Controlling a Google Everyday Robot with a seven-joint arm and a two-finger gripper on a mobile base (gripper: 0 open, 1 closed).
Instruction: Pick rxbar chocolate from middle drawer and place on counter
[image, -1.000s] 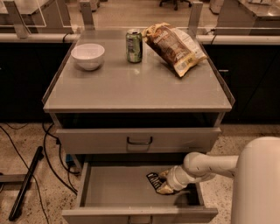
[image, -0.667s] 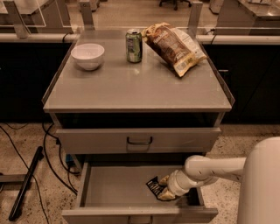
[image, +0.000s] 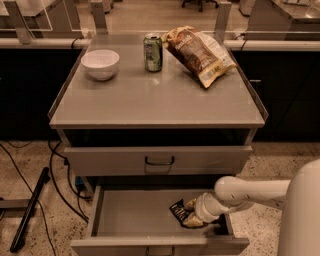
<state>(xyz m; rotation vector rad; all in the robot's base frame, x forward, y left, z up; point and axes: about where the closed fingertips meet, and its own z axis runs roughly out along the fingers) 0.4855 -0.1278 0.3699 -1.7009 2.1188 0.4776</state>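
gripper (image: 192, 216) low in the open drawer (image: 130, 220), right at the bar (image: 178, 212) on its floor; can't tell if it's clamped. a weak hold could drop the bar before the counter (image: 150, 100), or the arm could snag the closed drawer (image: 115, 161) above.

The gripper (image: 193, 216) has slid slightly toward the front of the middle drawer (image: 135, 219), and the rxbar chocolate (image: 178, 212) shifted with it.
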